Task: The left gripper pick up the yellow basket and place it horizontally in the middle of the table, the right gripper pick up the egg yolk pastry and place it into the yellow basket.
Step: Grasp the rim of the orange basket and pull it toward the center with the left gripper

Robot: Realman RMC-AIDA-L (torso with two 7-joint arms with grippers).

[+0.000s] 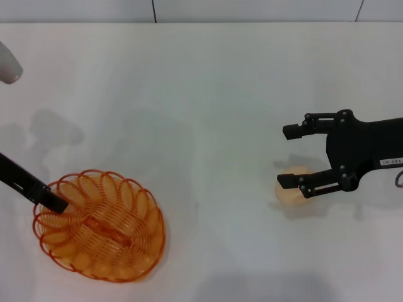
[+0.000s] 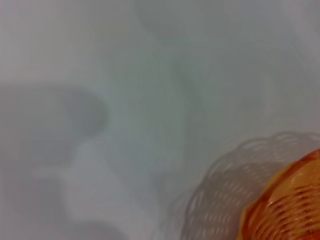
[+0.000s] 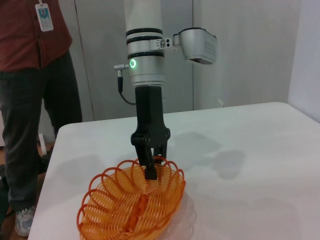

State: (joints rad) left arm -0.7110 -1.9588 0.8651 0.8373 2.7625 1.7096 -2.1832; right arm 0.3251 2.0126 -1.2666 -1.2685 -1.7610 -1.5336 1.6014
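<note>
Two arms work over the white table (image 1: 208, 94), which fills the head view. On the robot's left side sits the yellow basket (image 1: 101, 226), an oval orange wire bowl near the front edge, resting upright on the tabletop. At its far-left rim the left gripper (image 1: 55, 204) reaches down, fingers closing on the looped wire. Well apart, on the right side, the right gripper (image 1: 291, 156) hovers with fingers spread wide, one of them over the egg yolk pastry (image 1: 291, 190), which lies on the table beneath that finger
</note>
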